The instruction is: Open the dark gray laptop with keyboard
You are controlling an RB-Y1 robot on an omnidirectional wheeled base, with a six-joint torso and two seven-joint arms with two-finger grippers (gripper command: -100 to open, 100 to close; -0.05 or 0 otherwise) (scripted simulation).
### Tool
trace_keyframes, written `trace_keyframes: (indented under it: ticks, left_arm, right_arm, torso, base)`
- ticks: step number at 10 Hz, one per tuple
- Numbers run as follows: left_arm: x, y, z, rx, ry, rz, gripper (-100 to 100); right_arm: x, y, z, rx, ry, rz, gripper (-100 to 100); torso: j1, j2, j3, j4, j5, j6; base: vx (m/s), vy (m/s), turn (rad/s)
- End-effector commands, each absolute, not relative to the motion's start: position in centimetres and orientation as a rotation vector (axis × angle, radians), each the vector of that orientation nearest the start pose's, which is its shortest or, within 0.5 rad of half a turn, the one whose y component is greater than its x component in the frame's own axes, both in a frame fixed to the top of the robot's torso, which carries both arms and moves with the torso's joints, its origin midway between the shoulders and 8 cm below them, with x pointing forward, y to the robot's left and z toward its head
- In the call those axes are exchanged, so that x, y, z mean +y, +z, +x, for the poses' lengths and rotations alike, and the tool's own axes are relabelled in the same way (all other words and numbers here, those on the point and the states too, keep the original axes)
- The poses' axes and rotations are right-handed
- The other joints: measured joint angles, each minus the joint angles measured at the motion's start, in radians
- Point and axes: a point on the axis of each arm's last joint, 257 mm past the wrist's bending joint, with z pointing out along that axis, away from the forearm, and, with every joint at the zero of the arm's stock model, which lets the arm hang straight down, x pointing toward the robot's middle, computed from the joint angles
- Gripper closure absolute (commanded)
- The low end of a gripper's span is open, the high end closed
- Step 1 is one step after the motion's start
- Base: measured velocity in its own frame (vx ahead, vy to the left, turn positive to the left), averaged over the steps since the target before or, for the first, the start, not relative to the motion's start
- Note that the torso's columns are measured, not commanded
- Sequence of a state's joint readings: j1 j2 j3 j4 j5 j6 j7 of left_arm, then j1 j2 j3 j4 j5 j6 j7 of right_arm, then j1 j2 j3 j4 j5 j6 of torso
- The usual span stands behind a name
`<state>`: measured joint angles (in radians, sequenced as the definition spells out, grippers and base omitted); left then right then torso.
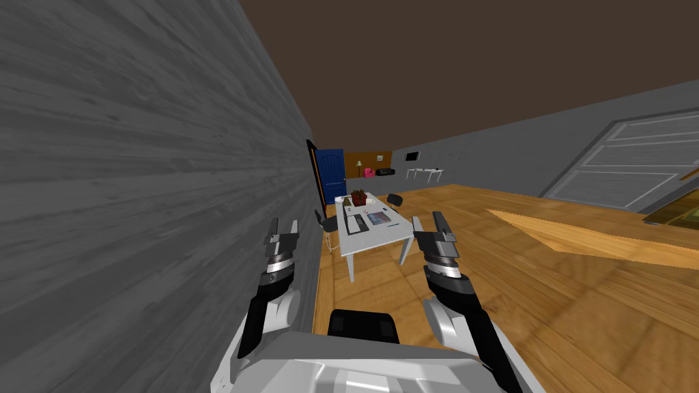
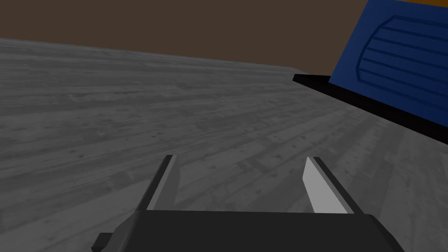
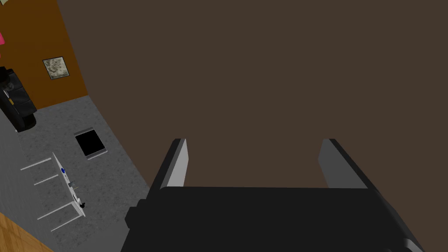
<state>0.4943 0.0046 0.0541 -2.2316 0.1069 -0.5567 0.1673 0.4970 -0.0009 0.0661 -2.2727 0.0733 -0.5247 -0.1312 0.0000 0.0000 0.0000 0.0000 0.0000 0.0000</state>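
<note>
Dark gray laptop [image 1: 355, 223] lies on the far white table [image 1: 382, 239], near its left edge. My left gripper [image 1: 284, 225] and right gripper [image 1: 427, 222] are both released, with the gray wall [image 1: 136, 170] close on the left and open wood floor [image 1: 512, 286] to the right.

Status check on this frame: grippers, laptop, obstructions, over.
Left gripper open, right gripper open, both empty. Flat dark grey laptop on rectangular white table, well beyond reach. Grey plank wall close at left.

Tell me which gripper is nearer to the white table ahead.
Right, probably. The right gripper hangs open short of the table, by its near right corner; the left gripper, open too, is further left, beside the grey wall.
</note>
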Motion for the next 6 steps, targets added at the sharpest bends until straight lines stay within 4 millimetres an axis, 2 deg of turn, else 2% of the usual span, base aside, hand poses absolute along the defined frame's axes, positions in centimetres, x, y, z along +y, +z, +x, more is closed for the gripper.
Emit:
trace_keyframes:
  ticks: [1, 6]
  left_arm:
    - [31.1, 1.68, 33.78, 0.48, -1.471, -0.76, 0]
    - [31.1, 1.69, 33.77, 0.48, -1.471, -0.76, 0]
  right_arm:
    - [-24.73, 2.6, 34.53, 0.613, 1.452, 0.653, 0]
    - [-24.73, 2.61, 34.52, 0.613, 1.452, 0.653, 0]
  torso:
    - [0.0, 0.04, -0.082, 0.041, 0.0, 0.0]
    - [0.0, 0.396, -0.792, 0.396, 0.0, 0.0]
  base:
    - [0.0, 0.0, 0.0]
    - [0.0, 0.0, 0.0]
